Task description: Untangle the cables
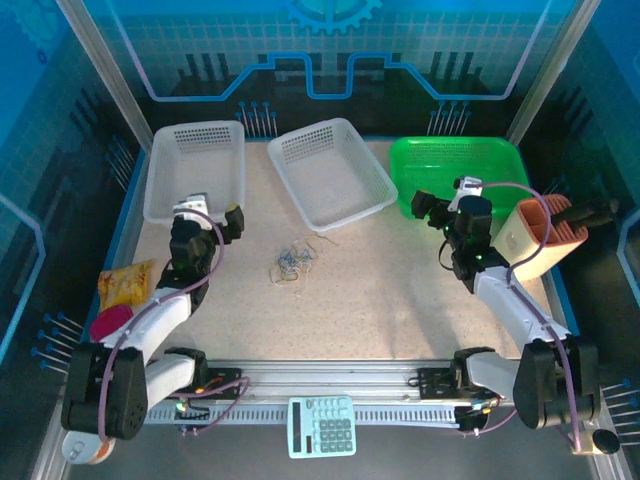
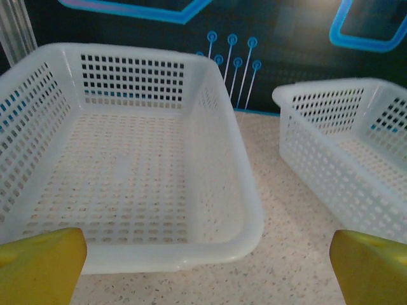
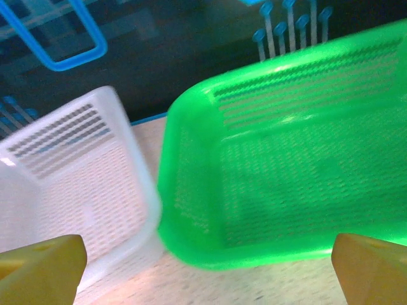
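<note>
The cables (image 1: 292,263) lie in one small tangled clump of whitish, tan and blue-grey cords on the speckled table, between the two arms and just in front of the middle basket. My left gripper (image 1: 232,222) hovers to the left of the clump, near the left basket's front edge, open with nothing between its yellow fingertips (image 2: 42,259). My right gripper (image 1: 422,207) is at the green basket's front left corner, far right of the clump, open and empty, its fingertips (image 3: 370,265) wide apart.
Three baskets line the back: a white one (image 1: 160,185) at left, a tilted white one (image 1: 375,195) in the middle, a green one (image 1: 505,155) at right. A yellow snack bag (image 1: 125,285) and pink item (image 1: 110,322) lie at left; an orange-and-cream object (image 1: 540,240) at right; a calculator (image 1: 321,426) in front.
</note>
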`<state>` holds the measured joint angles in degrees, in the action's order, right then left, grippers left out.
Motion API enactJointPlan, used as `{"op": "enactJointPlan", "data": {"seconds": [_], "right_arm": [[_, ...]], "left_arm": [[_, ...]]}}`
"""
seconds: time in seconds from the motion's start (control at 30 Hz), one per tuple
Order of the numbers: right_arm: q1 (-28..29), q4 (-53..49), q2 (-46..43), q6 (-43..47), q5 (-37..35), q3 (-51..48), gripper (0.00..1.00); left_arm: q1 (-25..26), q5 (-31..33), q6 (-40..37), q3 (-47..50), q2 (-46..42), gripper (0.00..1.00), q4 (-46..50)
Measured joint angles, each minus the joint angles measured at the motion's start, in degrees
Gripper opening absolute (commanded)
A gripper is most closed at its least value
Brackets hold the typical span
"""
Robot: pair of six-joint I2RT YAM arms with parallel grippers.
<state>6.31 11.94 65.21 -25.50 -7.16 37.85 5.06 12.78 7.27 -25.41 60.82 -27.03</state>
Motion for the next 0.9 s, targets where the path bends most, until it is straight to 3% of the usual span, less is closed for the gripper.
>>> {"op": "enactJointPlan", "data": {"seconds": [0.23, 0.5, 0.7, 0.9], "right_arm": [[0.02, -3.23, 1.16, -10.47, 14.71, 0.09, 1.00], [2.49, 2.10, 6.08, -14.86, 32.26, -0.76, 0.95], [8.61, -1.25, 10.99, -15.65, 35.01, 2.84, 0.96], [15.04, -2.89, 18.23, -17.49, 31.54, 10.47, 0.95]], "left_arm": [[4.52, 0.96, 5.01, -7.48, -8.87, 0.99, 17.18], [8.22, 0.98, 10.49, -11.30, -13.38, 0.99, 28.63], [12.48, 1.03, 12.39, -14.60, -9.27, 0.99, 33.29], [16.17, 1.14, 14.10, -15.13, -5.64, 0.99, 33.70]]}}
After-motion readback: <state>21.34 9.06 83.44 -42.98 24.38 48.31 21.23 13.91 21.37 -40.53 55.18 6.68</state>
